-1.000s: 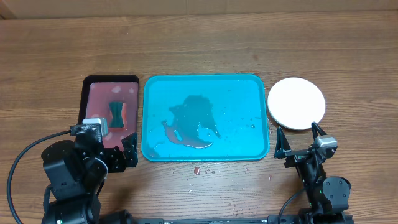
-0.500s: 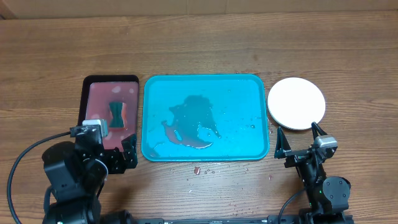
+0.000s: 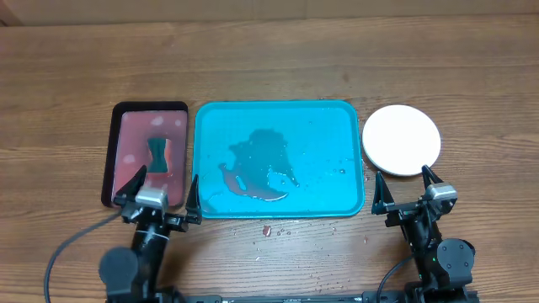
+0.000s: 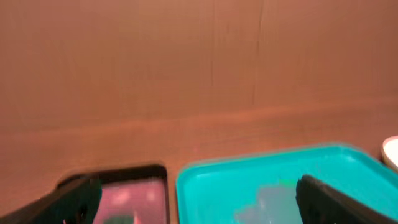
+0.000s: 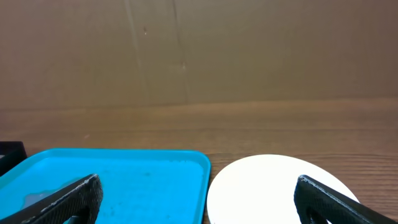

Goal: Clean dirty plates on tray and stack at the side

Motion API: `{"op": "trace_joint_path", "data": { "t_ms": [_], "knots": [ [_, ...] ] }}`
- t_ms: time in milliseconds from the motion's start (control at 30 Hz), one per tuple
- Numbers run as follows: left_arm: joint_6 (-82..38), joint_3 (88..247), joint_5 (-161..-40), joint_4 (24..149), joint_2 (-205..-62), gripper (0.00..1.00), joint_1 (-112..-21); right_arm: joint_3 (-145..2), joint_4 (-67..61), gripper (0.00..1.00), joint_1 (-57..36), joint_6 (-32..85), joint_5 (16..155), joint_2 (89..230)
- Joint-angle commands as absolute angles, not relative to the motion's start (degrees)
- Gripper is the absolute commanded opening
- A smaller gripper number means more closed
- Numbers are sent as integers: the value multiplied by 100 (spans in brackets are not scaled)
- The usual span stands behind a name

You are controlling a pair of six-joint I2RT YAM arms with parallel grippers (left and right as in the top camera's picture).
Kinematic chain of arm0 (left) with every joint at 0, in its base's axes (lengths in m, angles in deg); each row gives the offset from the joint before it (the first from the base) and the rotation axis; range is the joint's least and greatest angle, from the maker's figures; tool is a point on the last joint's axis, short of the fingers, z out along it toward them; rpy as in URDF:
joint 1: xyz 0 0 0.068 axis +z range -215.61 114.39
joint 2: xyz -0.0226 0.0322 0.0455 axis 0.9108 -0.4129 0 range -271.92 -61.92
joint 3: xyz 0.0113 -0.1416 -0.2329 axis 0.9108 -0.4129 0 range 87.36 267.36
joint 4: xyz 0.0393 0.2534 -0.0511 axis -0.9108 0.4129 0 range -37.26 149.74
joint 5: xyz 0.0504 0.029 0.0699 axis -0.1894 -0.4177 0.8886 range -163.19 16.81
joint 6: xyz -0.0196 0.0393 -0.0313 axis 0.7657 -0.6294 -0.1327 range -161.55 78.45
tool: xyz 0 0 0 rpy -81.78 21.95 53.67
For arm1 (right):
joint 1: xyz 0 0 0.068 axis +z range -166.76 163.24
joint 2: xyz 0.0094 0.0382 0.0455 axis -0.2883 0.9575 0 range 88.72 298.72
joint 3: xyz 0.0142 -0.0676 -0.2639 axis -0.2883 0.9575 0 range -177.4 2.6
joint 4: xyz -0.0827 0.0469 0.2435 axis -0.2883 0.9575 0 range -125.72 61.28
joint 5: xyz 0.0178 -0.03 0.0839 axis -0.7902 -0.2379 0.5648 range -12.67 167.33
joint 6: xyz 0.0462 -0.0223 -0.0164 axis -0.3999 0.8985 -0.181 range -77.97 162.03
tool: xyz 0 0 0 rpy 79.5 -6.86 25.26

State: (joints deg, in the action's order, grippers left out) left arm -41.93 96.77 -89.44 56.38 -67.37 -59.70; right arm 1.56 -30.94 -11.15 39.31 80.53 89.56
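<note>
Large rectangular turquoise plastic tray (image 3: 337,126), raised rim, rounded corners, sits mid on the brown wooden tabletop (image 3: 269,59). A darker wet patch (image 3: 261,164) spreads over the tray floor.

Round white plastic plate (image 3: 402,140) lies on the tabletop just right of the tray, beside its right rim with a thin gap between them. Can't tell from overhead whether other plates sit under it.

Right claw (image 3: 402,181) is spread wide and grips nothing. It sits at the near edge of the white plate, one fingertip by the plate's near-left edge and the other overlapping its near-right edge. It hovers above the plate without touching it. In the right wrist view the white plate (image 5: 280,186) lies straight ahead between the two dark fingers (image 5: 68,199), shifted to the right side, with the tray (image 5: 112,180) ahead left.

Left claw (image 3: 166,187) is also spread wide and grips nothing. It is well apart from the white plate, across the whole tray. It straddles the gap between the tray and a smaller black-rimmed pink tray (image 3: 135,164) carrying a teal sponge (image 3: 157,153). One finger is over the pink tray's near-left part, the other at the turquoise tray's near-left corner. The left wrist view is blurry: tray (image 4: 273,180) ahead right, pink tray (image 4: 130,186) ahead left, a sliver of the plate (image 4: 392,152) at the far right edge.

Small specks (image 3: 268,229) lie on the tabletop near the tray's front rim.
</note>
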Motion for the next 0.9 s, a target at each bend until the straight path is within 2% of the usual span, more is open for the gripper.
{"op": "trace_joint_path", "data": {
  "t_ms": [0, 100, 400, 867],
  "knots": [
    [-4124, 9081, -8384, 5015, -6228, 100, -6062, 216, -3114, 100, -1159, 3970, 8084, 8891],
    [-4043, 8759, -8124, 4495, -6211, 100, -6088, 216, -3116, 100, -1159, 3970, 8084, 8891],
    [-3942, 8764, -7908, 5721, -6215, 100, -6075, 216, -3116, 100, -1159, 3970, 8084, 8891],
    [-3942, 8764, -7892, 5675, -6267, 100, -6075, 216, -3116, 100, -1159, 3970, 8086, 8891]
  ]
}}
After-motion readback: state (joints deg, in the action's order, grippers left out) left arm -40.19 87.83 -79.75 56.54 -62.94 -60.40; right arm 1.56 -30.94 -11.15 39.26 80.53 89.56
